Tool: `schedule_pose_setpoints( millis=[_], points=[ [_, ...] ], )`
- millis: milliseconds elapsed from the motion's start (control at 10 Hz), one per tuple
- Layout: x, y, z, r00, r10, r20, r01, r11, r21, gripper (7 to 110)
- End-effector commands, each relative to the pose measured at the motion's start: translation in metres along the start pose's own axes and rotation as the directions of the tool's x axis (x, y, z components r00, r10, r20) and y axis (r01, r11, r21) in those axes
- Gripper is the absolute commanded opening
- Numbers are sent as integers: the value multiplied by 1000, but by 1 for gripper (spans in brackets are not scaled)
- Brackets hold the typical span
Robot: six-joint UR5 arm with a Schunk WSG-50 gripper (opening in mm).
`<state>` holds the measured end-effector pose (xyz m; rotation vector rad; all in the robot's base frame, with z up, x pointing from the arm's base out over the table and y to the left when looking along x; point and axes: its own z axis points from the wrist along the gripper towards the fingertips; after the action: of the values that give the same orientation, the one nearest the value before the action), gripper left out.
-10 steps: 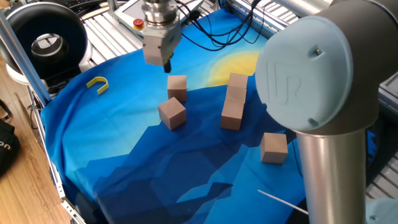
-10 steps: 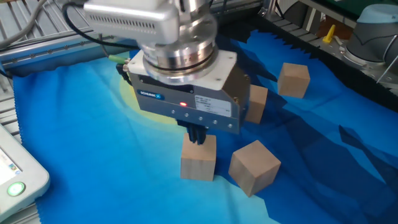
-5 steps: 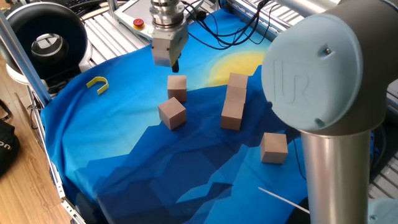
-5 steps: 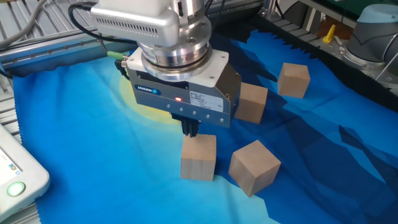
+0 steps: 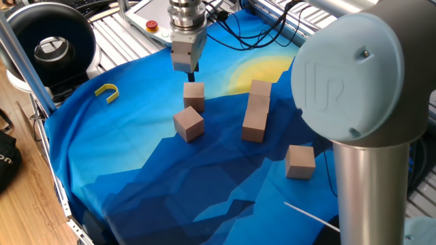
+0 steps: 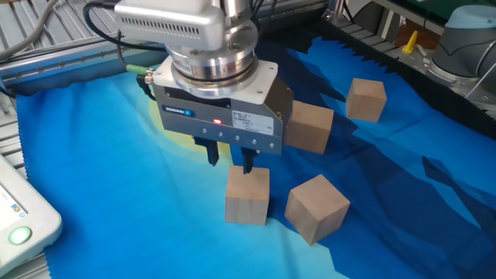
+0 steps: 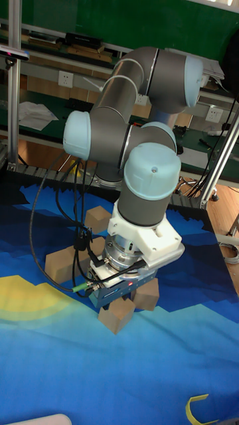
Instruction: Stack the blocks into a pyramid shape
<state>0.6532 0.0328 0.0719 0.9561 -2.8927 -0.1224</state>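
Note:
Several light-brown wooden blocks lie on the blue cloth. My gripper point(image 5: 190, 69) point(image 6: 231, 160) hangs just above one block point(image 5: 194, 95) point(image 6: 248, 195), open, with nothing between its fingers point(image 6: 213, 153). A tilted block point(image 5: 189, 124) point(image 6: 316, 208) sits right beside that one. A touching row of blocks point(image 5: 256, 109) lies to the right, with one of them point(image 6: 310, 128) partly hidden by the gripper body. Another block point(image 5: 300, 161) point(image 6: 366, 99) stands alone. In the tall fixed view the gripper point(image 7: 119, 300) is over a block point(image 7: 116, 317).
A small yellow U-shaped piece point(image 5: 107, 92) lies at the cloth's left side. Cables point(image 5: 231, 34) and a control panel point(image 5: 146, 17) run behind the cloth. The arm's large elbow joint point(image 5: 354, 75) blocks the right of one fixed view.
The gripper has turned about its vertical axis and shifted slightly, and both fingers now show spread apart. The blocks have not moved.

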Motion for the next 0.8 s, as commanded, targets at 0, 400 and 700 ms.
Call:
schedule_pose_setpoints(
  millis=[0, 400, 700],
  points=[
    [-8, 23, 8, 999, -9, 47, 13, 997, -72, 110],
    [9, 13, 22, 999, -27, 25, 28, 999, -22, 110],
    [10, 15, 32, 999, -17, 30, 18, 1000, -9, 88]
  ],
)
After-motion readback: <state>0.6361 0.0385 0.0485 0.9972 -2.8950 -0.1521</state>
